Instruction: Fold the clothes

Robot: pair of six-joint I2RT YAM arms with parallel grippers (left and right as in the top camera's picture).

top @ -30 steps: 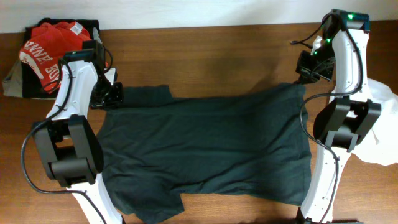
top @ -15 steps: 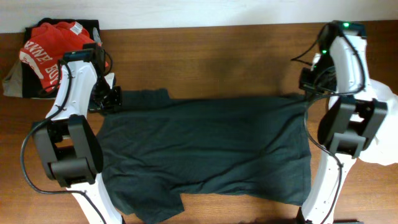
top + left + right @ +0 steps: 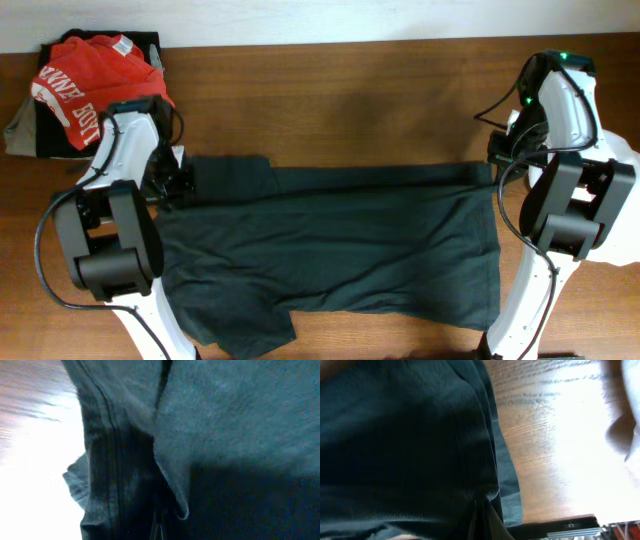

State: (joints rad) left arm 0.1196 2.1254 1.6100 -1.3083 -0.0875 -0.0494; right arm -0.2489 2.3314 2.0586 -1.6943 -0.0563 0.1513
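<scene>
Left gripper (image 3: 181,178) and right gripper (image 3: 497,158) each pinch the shirt (image 3: 330,250) at its far hem, 1 narrow strip turned over. Shirt lies mid-bench (image 3: 350,100), toward the front edge. I judge fold 1 barely begun.

Dark green T-shirt (image 3: 330,250) spread across table; far edge folded fwd.
</scene>
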